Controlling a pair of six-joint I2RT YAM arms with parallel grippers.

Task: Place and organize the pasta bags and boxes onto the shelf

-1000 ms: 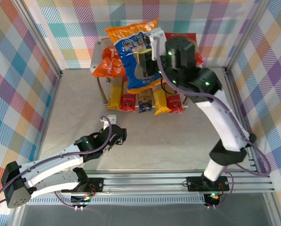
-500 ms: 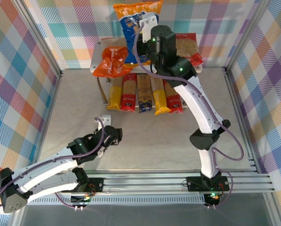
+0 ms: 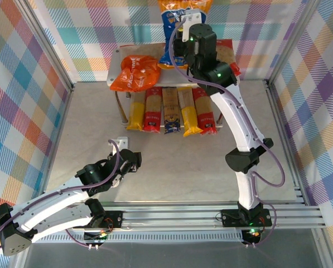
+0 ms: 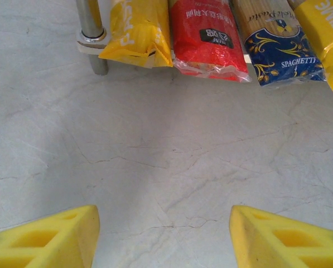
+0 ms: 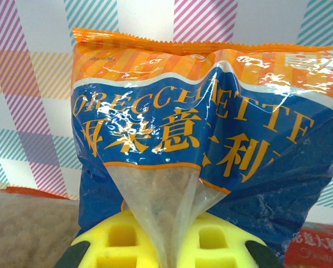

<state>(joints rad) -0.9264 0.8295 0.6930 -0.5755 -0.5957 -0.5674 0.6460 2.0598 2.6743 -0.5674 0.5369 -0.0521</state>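
At the back of the table [image 3: 183,167], the shelf [image 3: 116,60] stands against the checked wall, and the right arm reaches over its top tier. The right gripper [image 5: 162,237] is closed tight, its yellow fingers [image 5: 113,243] pinching a fold of the clear window of the blue bag [image 5: 222,145]. In the top view the blue bag [image 3: 174,17] is held upright above the rear of the top tier, orange edge up, between the orange bag [image 3: 135,72] and the red bag [image 3: 226,54]; whether it touches the shelf I cannot tell. The orange bag lies on the left of the top tier and the red bag on the right, partly hidden by the arm. On the lower tier five packs lie side by side, ends towards the arms: left yellow pack [image 3: 135,110], left red pack [image 3: 152,110], tan pack [image 3: 170,110], right yellow pack [image 3: 189,113], right red pack [image 3: 204,110]. The left gripper [image 3: 134,160] hangs low over bare table, well apart from the shelf and facing it. From the left wrist, the left gripper [image 4: 163,237] stands partly open and holds nothing, with a shelf leg [image 4: 91,33] and the pack ends ahead.
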